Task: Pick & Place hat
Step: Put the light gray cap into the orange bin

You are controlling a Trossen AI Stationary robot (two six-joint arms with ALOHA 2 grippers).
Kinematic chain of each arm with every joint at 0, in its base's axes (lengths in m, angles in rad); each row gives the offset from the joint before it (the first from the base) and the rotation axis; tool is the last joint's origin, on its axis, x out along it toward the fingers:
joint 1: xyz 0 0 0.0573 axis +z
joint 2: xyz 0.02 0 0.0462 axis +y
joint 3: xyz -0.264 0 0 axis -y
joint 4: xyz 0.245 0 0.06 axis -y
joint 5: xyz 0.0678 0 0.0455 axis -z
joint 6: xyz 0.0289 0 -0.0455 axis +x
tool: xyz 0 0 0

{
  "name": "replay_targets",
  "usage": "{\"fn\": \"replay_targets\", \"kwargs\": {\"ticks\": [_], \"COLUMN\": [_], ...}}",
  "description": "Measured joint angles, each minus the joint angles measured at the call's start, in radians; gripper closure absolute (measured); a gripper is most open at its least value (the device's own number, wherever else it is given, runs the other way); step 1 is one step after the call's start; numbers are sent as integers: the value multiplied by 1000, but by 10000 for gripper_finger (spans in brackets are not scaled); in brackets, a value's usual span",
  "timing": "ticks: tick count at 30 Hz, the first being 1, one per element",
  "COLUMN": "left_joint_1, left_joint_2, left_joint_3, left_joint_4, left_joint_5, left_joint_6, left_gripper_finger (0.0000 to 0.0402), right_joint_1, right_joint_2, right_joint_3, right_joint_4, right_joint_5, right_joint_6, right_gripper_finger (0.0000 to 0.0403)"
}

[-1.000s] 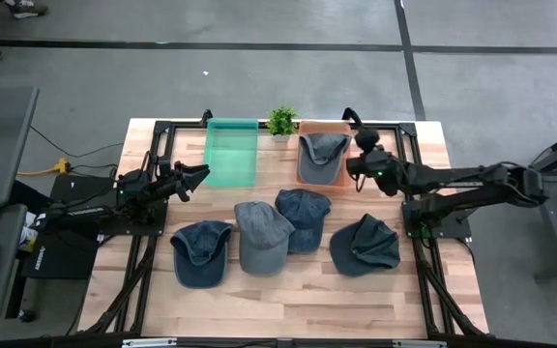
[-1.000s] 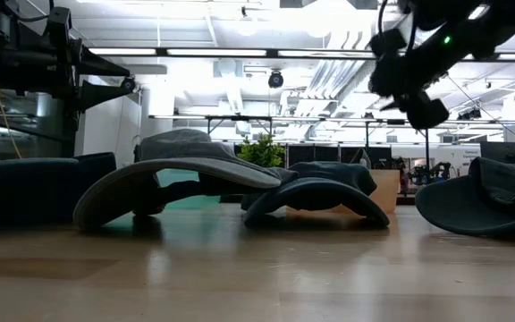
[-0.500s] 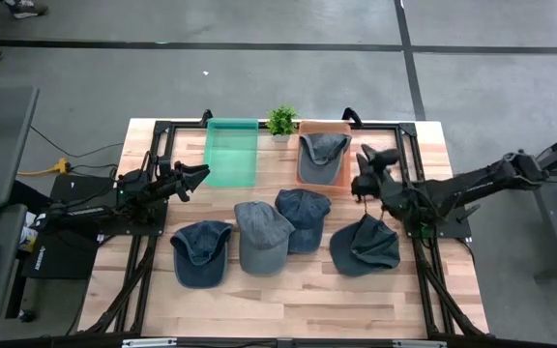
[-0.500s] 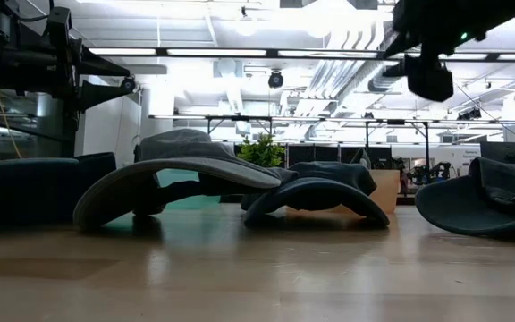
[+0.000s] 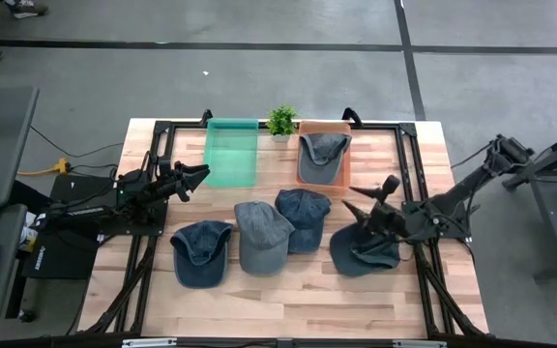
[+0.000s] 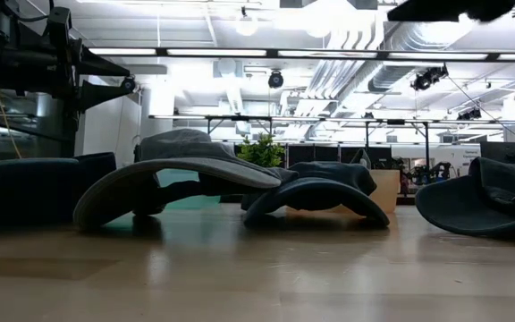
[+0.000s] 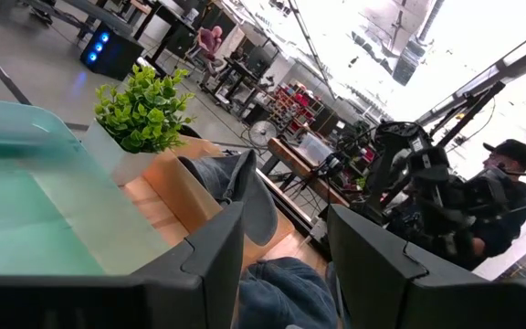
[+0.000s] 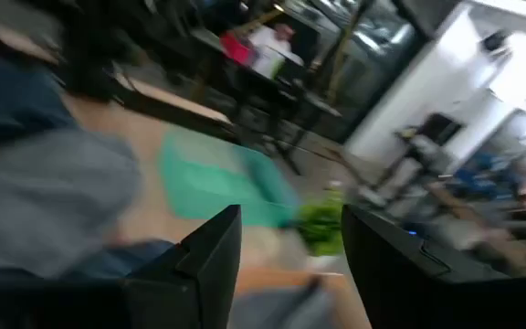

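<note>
Several denim hats are in the high view. One hat (image 5: 322, 147) lies in the orange bin (image 5: 329, 180) at the far side. Three lie crown-up in a row on the wood: (image 5: 201, 252), (image 5: 261, 235), (image 5: 304, 218). A fourth hat (image 5: 364, 247) lies to their right. My right gripper (image 5: 369, 196) hovers open above this hat's far edge, its fingers (image 8: 210, 251) spread with nothing between them. My left gripper (image 5: 199, 177) waits open at the table's left, beside the green bin (image 5: 232, 152), and is also empty (image 7: 286, 251).
A small potted plant (image 5: 280, 120) stands between the two bins at the far edge. Black frame rails (image 5: 406, 155) run along the table's left, right and far sides. Bare wood (image 5: 288, 300) lies toward the near edge. A person (image 7: 505, 196) is in the room beyond.
My right gripper has swung from beside the orange bin toward the table's near edge, rolling its wrist as it went, and now hangs over the rightmost hat. It has stayed open. No hat has moved.
</note>
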Motion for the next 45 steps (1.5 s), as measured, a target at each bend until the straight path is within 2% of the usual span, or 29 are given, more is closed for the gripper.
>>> {"fn": "replay_targets", "kwargs": {"ticks": [6,10,15,34,38,39,41,43,45], "left_joint_1": [0,0,0,0,0,0,0,-1,-1], "left_joint_2": [0,0,0,0,0,0,8,24,45], "left_joint_3": [0,0,0,0,9,17,47,85,117], "left_joint_4": [0,0,0,3,41,30,-4,7,9], "left_joint_5": [0,0,0,15,-14,-1,104,215,283], "left_joint_6": [0,0,0,-28,25,67,164,199,216], "left_gripper_finger": [243,243,243,243,243,243,243,243,243], "right_joint_1": [33,37,37,36,36,36,36,33,27], "right_joint_2": [0,0,0,0,0,0,0,0,0], "right_joint_3": [0,0,0,0,0,0,0,0,0], "right_joint_4": [-1,-8,-23,-60,-60,-60,-60,-60,-59], "right_joint_5": [-115,-187,-228,-220,-200,-199,-198,-196,-196], "right_joint_6": [184,218,225,311,317,317,311,309,304], "right_gripper_finger": [218,218,218,218,218,218,218,218,218]}}
